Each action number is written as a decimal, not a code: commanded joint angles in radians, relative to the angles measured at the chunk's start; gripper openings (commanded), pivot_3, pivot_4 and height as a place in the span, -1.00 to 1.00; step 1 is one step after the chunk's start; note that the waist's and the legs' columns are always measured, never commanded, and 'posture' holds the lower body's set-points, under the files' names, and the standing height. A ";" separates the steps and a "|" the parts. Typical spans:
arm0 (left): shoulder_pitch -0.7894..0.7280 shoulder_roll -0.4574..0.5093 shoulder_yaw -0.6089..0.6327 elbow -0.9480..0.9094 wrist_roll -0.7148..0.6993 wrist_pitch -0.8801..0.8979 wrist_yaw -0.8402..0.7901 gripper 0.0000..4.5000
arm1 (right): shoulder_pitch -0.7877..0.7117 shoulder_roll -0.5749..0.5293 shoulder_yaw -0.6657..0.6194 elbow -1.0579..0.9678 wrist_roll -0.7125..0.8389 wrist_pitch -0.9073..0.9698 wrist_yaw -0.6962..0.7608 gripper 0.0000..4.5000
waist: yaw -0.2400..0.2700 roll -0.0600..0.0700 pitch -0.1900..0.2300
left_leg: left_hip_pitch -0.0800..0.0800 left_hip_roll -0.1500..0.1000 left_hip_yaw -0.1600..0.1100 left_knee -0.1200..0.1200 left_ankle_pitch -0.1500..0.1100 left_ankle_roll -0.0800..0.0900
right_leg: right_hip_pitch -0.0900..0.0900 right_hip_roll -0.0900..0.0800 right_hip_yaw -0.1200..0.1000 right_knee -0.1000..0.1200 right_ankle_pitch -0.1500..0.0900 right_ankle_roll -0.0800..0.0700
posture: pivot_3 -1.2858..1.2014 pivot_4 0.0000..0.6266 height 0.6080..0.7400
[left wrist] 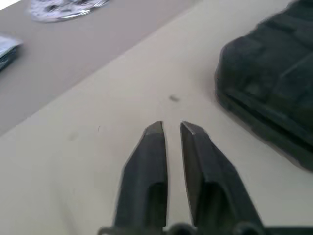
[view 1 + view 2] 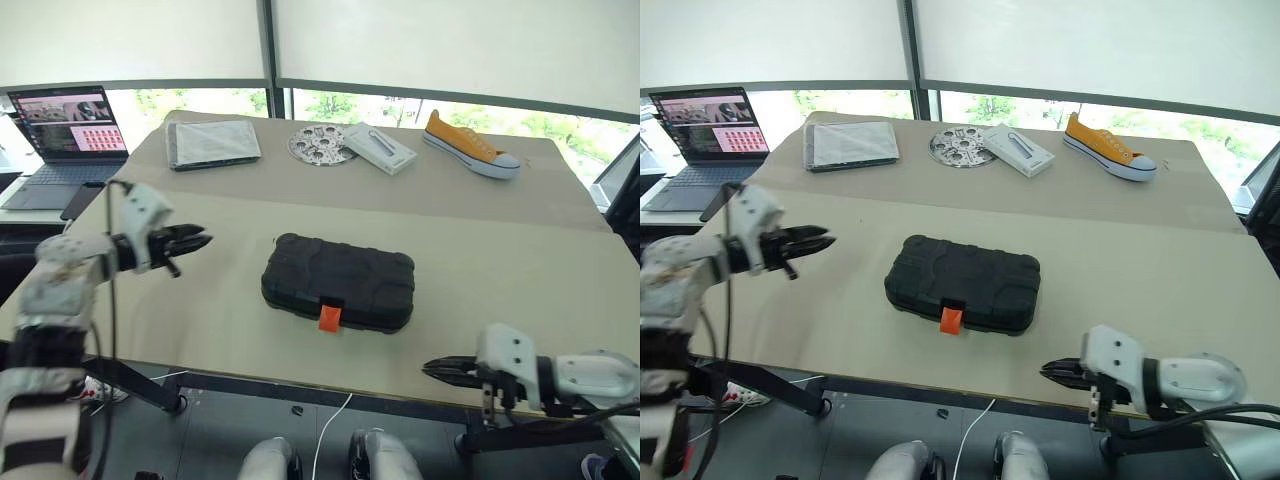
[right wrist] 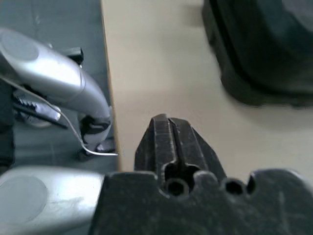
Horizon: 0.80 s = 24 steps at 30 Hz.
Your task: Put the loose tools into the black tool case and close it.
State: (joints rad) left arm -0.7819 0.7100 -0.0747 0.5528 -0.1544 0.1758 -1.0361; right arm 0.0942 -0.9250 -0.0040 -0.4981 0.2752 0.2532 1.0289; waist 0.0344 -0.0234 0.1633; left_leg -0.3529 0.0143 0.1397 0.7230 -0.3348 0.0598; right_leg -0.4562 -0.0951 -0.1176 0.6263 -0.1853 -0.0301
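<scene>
The black tool case (image 2: 338, 282) lies shut in the middle of the frame, flat on the beige table (image 2: 520, 270), its small orange latch (image 2: 330, 317) on the near long side and hanging down over the front edge. Its lid is down all along the seam.

The left gripper (image 2: 200, 240) hovers in the left of the frame, level with the case and well apart from it, pointing towards the case's left end. Its two black fingers (image 1: 146, 161) lie nearly together with a thin slit between the tips, and they hold nothing. In the left wrist view the corner of the case sits ahead of the fingers with bare tabletop between.

The right gripper (image 2: 432, 368) sits at the lower right of the frame, at the near edge of the table, pointing left along that edge. Its fingers are pressed together and empty. In the right wrist view the case lies beyond the fingertips, not touching them.

Along the far side of the table, across the upper part of the frame, lie a grey folded cloth (image 2: 212, 142), a round metal disc (image 2: 321, 144), a white flat box (image 2: 379, 148) and a yellow sneaker (image 2: 470, 146). A laptop (image 2: 62, 140) stands open at the upper left on a separate surface.
</scene>
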 commanded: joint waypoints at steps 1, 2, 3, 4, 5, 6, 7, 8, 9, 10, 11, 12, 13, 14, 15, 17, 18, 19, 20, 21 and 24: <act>-0.147 -0.071 -0.070 0.246 0.112 -0.201 0.002 -0.97 | -0.099 0.039 0.081 0.033 -0.053 0.001 -0.019 -1.00 | -0.011 -0.001 0.001 | -0.003 0.000 0.000 0.002 0.000 0.000 | -0.001 0.001 -0.001 0.000 0.004 -0.007 | 0.03 -0.52 0.89; -0.177 -0.091 -0.081 0.299 0.130 -0.238 0.004 -0.97 | -0.119 0.049 0.096 0.044 -0.062 0.004 -0.021 -1.00 | -0.015 -0.001 0.001 | -0.004 0.000 0.000 0.002 0.000 0.000 | -0.001 0.002 -0.002 0.000 0.004 -0.007 | 0.03 -0.52 0.89; -0.214 -0.118 -0.100 0.363 0.157 -0.286 0.013 -0.97 | -0.149 0.063 0.118 0.063 -0.077 0.000 -0.024 -1.00 | -0.020 -0.001 0.001 | -0.005 0.000 -0.001 0.002 0.000 0.000 | -0.001 0.003 -0.004 0.000 0.005 -0.007 | 0.03 -0.52 0.89; -0.246 -0.144 -0.120 0.419 0.186 -0.329 0.029 -0.97 | -0.177 0.077 0.138 0.080 -0.090 0.001 -0.026 -1.00 | -0.023 -0.002 0.001 | -0.006 0.000 -0.001 0.001 0.000 0.000 | -0.001 0.003 -0.005 0.000 0.005 -0.006 | 0.03 -0.52 0.89; -0.274 -0.165 -0.134 0.467 0.212 -0.364 0.045 -0.97 | -0.200 0.089 0.153 0.092 -0.099 0.002 -0.027 -1.00 | -0.023 -0.002 0.001 | -0.008 -0.001 -0.001 0.001 0.000 0.000 | -0.001 0.003 -0.007 -0.002 0.005 -0.006 | 0.03 -0.52 0.89; -0.294 -0.179 -0.141 0.505 0.231 -0.390 0.056 -0.97 | -0.215 0.097 0.164 0.102 -0.105 0.003 -0.028 -1.00 | -0.023 -0.002 0.001 | -0.009 -0.001 -0.001 0.001 0.000 0.000 | -0.002 0.003 -0.008 -0.003 0.005 -0.006 | 0.03 -0.52 0.89; -0.312 -0.194 -0.148 0.535 0.248 -0.409 0.060 -0.97 | -0.238 0.110 0.178 0.116 -0.122 0.014 -0.040 -1.00 | -0.023 -0.002 0.001 | -0.009 -0.001 -0.001 0.001 0.000 0.000 | -0.001 0.003 -0.009 -0.003 0.005 -0.006 | 0.03 -0.52 0.89; -0.327 -0.205 -0.152 0.560 0.260 -0.426 0.059 -0.97 | -0.258 0.122 0.187 0.132 -0.139 0.021 -0.056 -1.00 | -0.023 -0.002 0.001 | -0.009 -0.001 -0.001 0.001 0.000 0.000 | -0.001 0.003 -0.009 -0.003 0.005 -0.006 | 0.03 -0.52 0.89; -0.336 -0.214 -0.153 0.575 0.268 -0.445 0.053 -0.97 | -0.275 0.133 0.192 0.149 -0.156 0.025 -0.075 -1.00 | -0.025 -0.003 0.001 | -0.009 -0.001 -0.001 0.001 0.000 0.000 | -0.001 0.003 -0.009 -0.003 0.005 -0.006 | 0.03 -0.52 0.89; -0.344 -0.220 -0.152 0.590 0.275 -0.461 0.048 -0.97 | -0.285 0.141 0.195 0.162 -0.169 0.026 -0.087 -1.00 | -0.026 -0.003 0.002 | -0.009 0.000 -0.001 0.001 0.000 0.000 | -0.001 0.003 -0.008 -0.002 0.004 -0.005 | 0.03 -0.52 0.89; -0.344 -0.222 -0.153 0.593 0.278 -0.489 0.023 -0.97 | -0.297 0.148 0.193 0.180 -0.181 0.027 -0.098 -1.00 | -0.027 -0.003 0.002 | -0.009 0.000 -0.001 0.002 0.000 0.000 | -0.001 0.002 -0.008 -0.002 0.004 -0.004 | 0.03 -0.52 0.89; -0.325 -0.216 -0.153 0.567 0.260 -0.528 -0.070 -0.97 | -0.319 0.154 0.181 0.220 -0.207 0.011 -0.128 -1.00 | -0.027 -0.003 0.002 | -0.009 0.000 -0.002 0.004 0.000 0.000 | -0.002 0.002 -0.007 -0.003 0.001 0.001 | 0.03 -0.52 0.89; -0.306 -0.209 -0.153 0.543 0.244 -0.558 -0.151 -0.97 | -0.338 0.158 0.169 0.257 -0.229 -0.001 -0.155 -1.00 | -0.029 -0.003 0.002 | -0.008 0.000 -0.002 0.004 0.000 0.000 | -0.001 0.001 -0.006 -0.002 0.000 0.002 | 0.03 -0.52 0.89; -0.288 -0.201 -0.154 0.523 0.230 -0.576 -0.218 -0.97 | -0.355 0.162 0.157 0.289 -0.247 -0.007 -0.181 -1.00 | -0.031 -0.003 0.002 | -0.008 0.001 -0.001 0.005 0.000 0.000 | -0.002 0.000 -0.006 -0.002 0.000 0.002 | 0.03 -0.52 0.89; -0.278 -0.196 -0.150 0.513 0.223 -0.585 -0.258 -0.97 | -0.365 0.164 0.150 0.310 -0.258 -0.013 -0.196 -1.00 | -0.032 -0.003 0.002 | -0.008 0.001 0.000 0.005 0.000 0.000 | -0.002 -0.001 -0.006 -0.001 0.000 0.002 | 0.03 -0.52 0.89; -0.233 -0.177 -0.138 0.434 0.184 -0.553 -0.350 -0.97 | -0.385 0.159 0.128 0.365 -0.259 -0.020 -0.208 -1.00 | -0.033 -0.003 0.002 | -0.007 0.000 0.002 0.007 0.000 0.000 | -0.002 -0.004 -0.005 0.001 0.000 0.003 | 0.03 -0.52 0.89; -0.212 -0.167 -0.129 0.388 0.166 -0.534 -0.375 -0.97 | -0.389 0.154 0.119 0.384 -0.257 -0.029 -0.205 -1.00 | -0.033 -0.003 0.002 | -0.007 0.000 0.001 0.008 0.000 0.000 | -0.002 -0.005 -0.005 0.001 0.000 0.003 | 0.03 -0.52 0.89; -0.199 -0.154 -0.115 0.343 0.148 -0.512 -0.384 -0.97 | -0.386 0.148 0.107 0.391 -0.247 -0.031 -0.195 -1.00 | -0.032 -0.003 0.002 | -0.007 0.000 0.001 0.008 0.000 0.000 | -0.002 -0.005 -0.005 0.002 0.000 0.003 | 0.03 -0.52 0.89; -0.194 -0.141 -0.098 0.309 0.132 -0.485 -0.380 -0.97 | -0.377 0.141 0.094 0.384 -0.229 -0.031 -0.177 -1.00 | -0.032 -0.003 0.002 | -0.007 0.001 0.001 0.008 0.000 0.000 | -0.002 -0.006 -0.006 0.002 0.000 0.002 | 0.03 -0.52 0.89; -0.193 -0.131 -0.084 0.283 0.120 -0.454 -0.380 -0.97 | -0.367 0.134 0.083 0.374 -0.213 -0.030 -0.160 -1.00 | -0.032 -0.003 0.002 | -0.008 0.001 0.001 0.008 0.000 0.000 | -0.002 -0.006 -0.006 0.002 0.001 0.002 | 0.03 -0.52 0.89; -0.209 -0.104 -0.037 0.199 0.053 -0.288 -0.409 -0.97 | -0.321 0.105 0.033 0.302 -0.140 0.003 -0.098 -1.00 | -0.033 -0.003 0.002 | -0.010 0.001 -0.001 0.008 0.000 0.000 | -0.003 -0.004 -0.007 0.002 0.005 -0.005 | 0.03 -0.52 0.89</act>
State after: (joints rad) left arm -0.9568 0.5838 -0.1571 0.8236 -0.0456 -0.1979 -1.4275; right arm -0.2413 -0.7991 0.0860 -0.1302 0.0800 0.2497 0.8993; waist 0.0018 -0.0264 0.1652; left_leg -0.3631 0.0163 0.1390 0.7310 -0.3347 0.0603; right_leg -0.4588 -0.0984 -0.1252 0.6283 -0.1807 -0.0350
